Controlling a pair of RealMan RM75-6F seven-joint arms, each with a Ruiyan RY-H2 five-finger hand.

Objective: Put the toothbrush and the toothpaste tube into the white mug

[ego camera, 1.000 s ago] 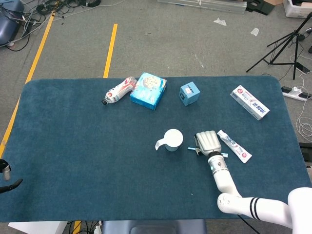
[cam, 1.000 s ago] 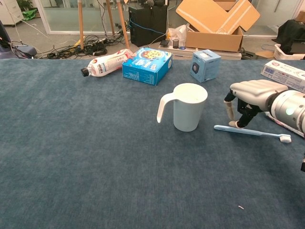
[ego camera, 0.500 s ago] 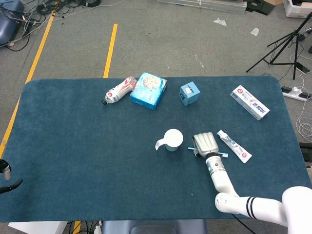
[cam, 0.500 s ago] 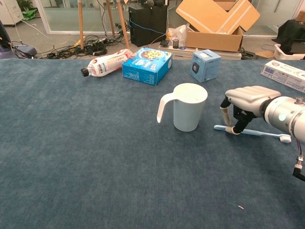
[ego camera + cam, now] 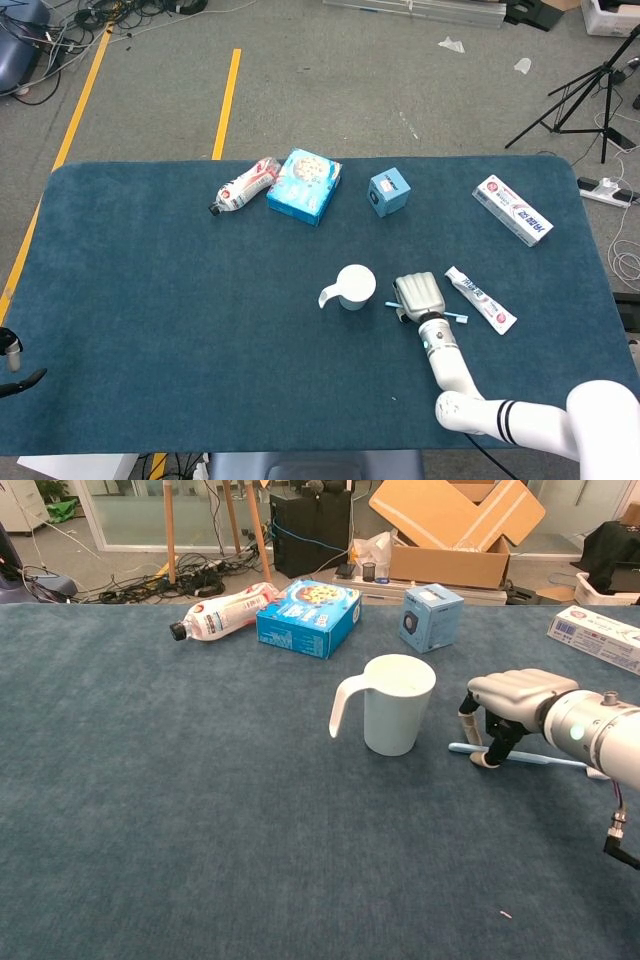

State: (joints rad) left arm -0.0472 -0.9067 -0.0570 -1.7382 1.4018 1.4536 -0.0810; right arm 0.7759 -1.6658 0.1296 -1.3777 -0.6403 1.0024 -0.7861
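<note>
chest view shows the table (image 5: 150, 810) with the mug (image 5: 398, 703) upright near the middle, its handle to the left, and it looks stiff and stable enough to receive things. the right hand (image 5: 508, 702) is just beside the mug on the right, palm down, and its fingertips (image 5: 480, 758) touch the toothbrush (image 5: 527, 758) near the handle end. the fingers are curled down around the handle but i cannot tell if they already grip it. the toothbrush lies flat, thin, light and stiff, probably slippery, so a pinch at mid handle seems best. the tube (image 5: 481, 299) lies right of the hand, soft and light. the left hand (image 5: 12, 365) shows only at the edge, its state unclear.
</note>
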